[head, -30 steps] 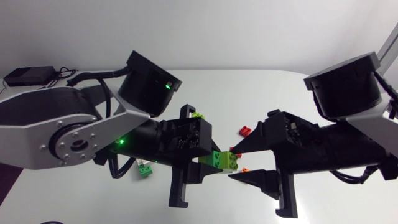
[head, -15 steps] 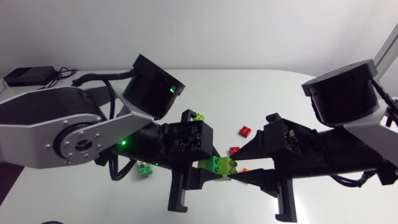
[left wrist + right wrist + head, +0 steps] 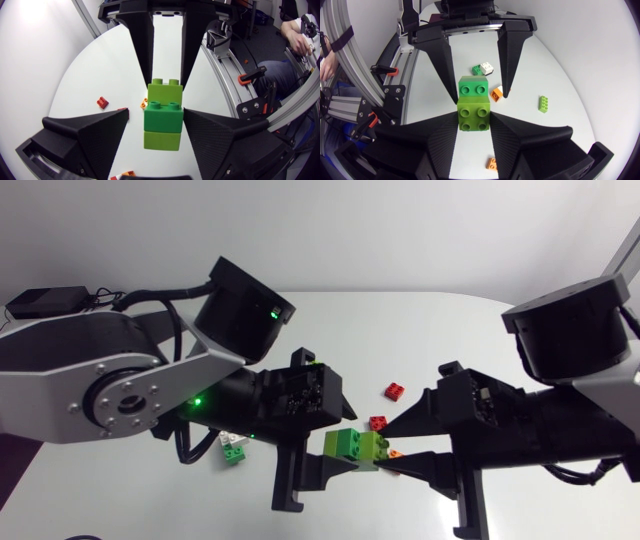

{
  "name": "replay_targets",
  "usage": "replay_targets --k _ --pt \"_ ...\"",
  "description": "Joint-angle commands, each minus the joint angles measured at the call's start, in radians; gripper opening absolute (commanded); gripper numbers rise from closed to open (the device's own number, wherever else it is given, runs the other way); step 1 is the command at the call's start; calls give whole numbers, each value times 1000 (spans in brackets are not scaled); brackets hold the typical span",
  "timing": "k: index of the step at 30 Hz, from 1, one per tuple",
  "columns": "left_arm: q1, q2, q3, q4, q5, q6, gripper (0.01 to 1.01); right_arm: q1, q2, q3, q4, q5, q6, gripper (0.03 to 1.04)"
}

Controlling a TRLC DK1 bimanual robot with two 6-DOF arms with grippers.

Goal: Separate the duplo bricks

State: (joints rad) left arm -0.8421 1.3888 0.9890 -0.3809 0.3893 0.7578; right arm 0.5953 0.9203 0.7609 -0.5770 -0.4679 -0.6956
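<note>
The stack of light and dark green plastic duplo bricks (image 3: 356, 446) hangs over the middle of the white table (image 3: 430, 340). The right tool (image 3: 388, 448) is clamped on the light green brick (image 3: 474, 119). The left tool (image 3: 157, 114) stands apart around the dark green brick (image 3: 163, 117), with a gap on one side. In my judgement, the left should close squarely first, then both should pull apart with a slight tilt.

Overhead view; opposed wrist views, shared bricks (image 3: 162, 117)

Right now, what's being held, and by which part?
The green duplo stack: right claw clamps the side faces of its lime end brick. The left claw does not grip the other end.
</note>
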Motion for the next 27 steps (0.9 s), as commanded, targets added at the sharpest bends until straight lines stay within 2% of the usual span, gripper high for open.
replay_targets --k 1,5,12,21,27 --pt "11 -4 -7 2 0 -6 772 -9 -17 -9 -23 -5 -2 311" --pt "14 -7 -12 2 2 -6 756 -9 -26 -14 -26 -5 -2 311" --pt "11 -11 -15 4 3 -5 362 -9 -41 -23 -32 -6 -1 311" --pt "-29 -40 -33 -4 13 15 325 -5 -55 -21 -50 -11 -2 311" --pt "-37 -57 -50 -4 13 17 321 -51 -43 38 -129 -110 -27 311"
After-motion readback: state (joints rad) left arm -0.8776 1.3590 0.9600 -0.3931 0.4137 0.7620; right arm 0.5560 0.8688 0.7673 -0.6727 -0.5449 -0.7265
